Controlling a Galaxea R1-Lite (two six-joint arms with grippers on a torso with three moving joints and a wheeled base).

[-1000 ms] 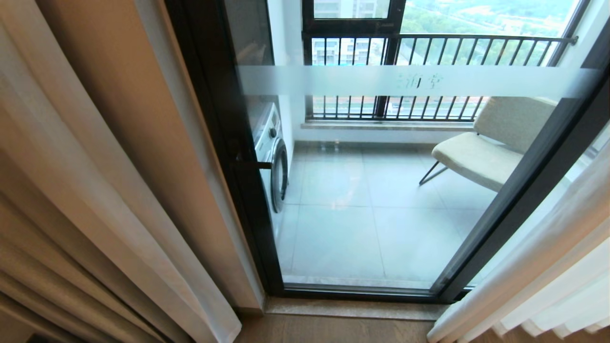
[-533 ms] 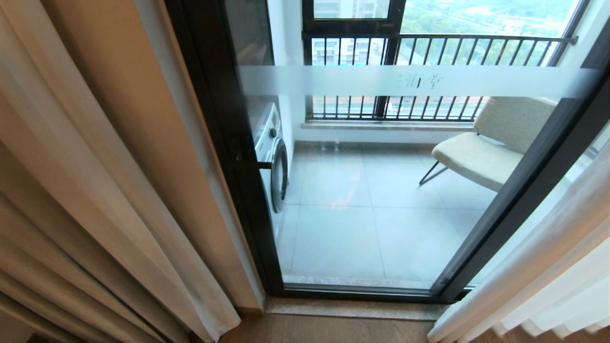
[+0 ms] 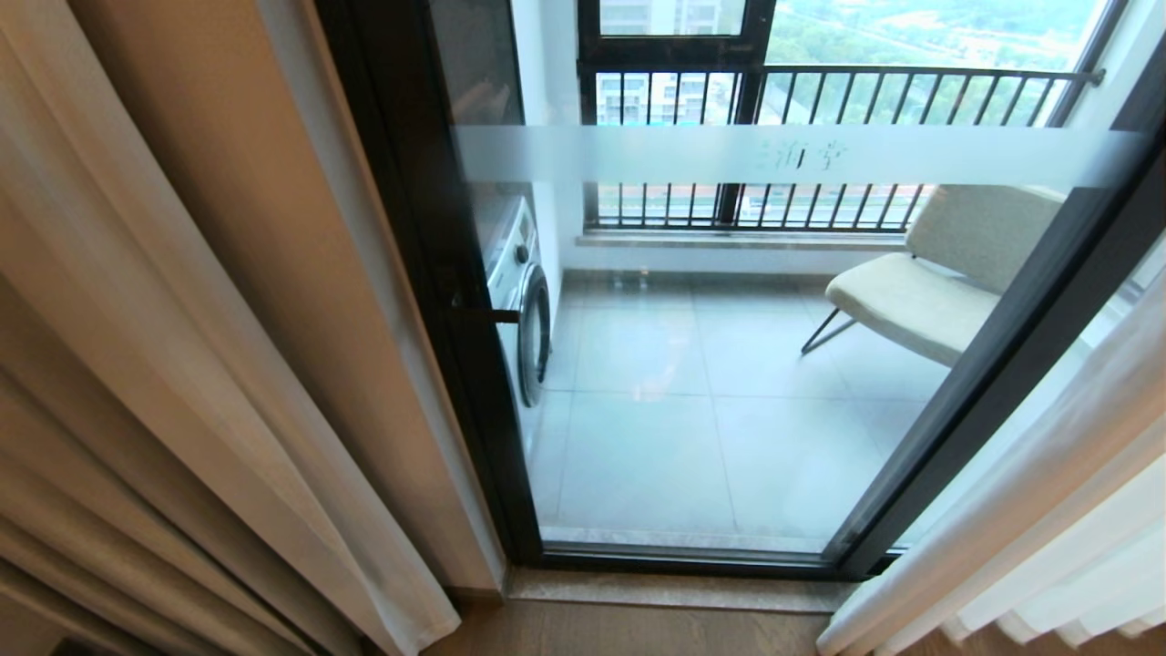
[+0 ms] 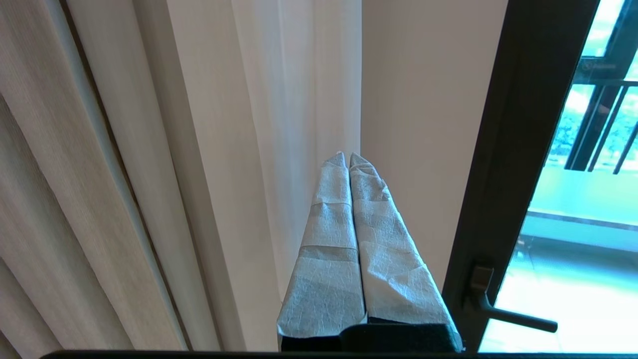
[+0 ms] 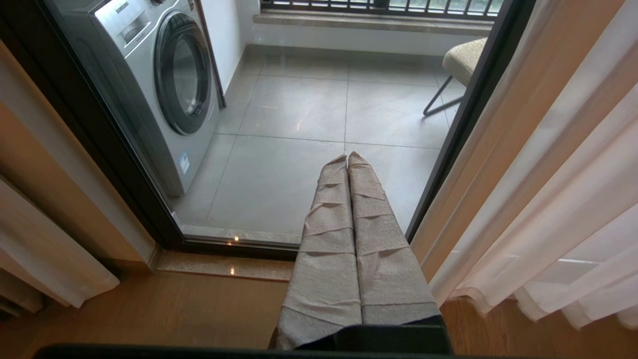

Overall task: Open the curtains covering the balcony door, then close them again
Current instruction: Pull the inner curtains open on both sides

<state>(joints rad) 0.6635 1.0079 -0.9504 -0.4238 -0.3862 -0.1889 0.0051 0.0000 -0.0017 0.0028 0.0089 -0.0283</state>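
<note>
The curtains are drawn to both sides. On the left hang a heavy beige drape and a white sheer; the right sheer bunches by the frame. Between them the balcony door shows bare glass with a frosted band and a black frame. In the left wrist view my left gripper is shut, its tips at the free edge of the white sheer; I see no cloth between the fingers. My right gripper is shut and empty, low over the threshold. Neither gripper shows in the head view.
A door handle juts from the black frame near the left gripper. Behind the glass stand a washing machine, a beige chair and a black-barred railing window. A stone sill meets the wood floor.
The hem of the left sheer swayed slightly left and came back. Nothing else in the head view has shifted.
</note>
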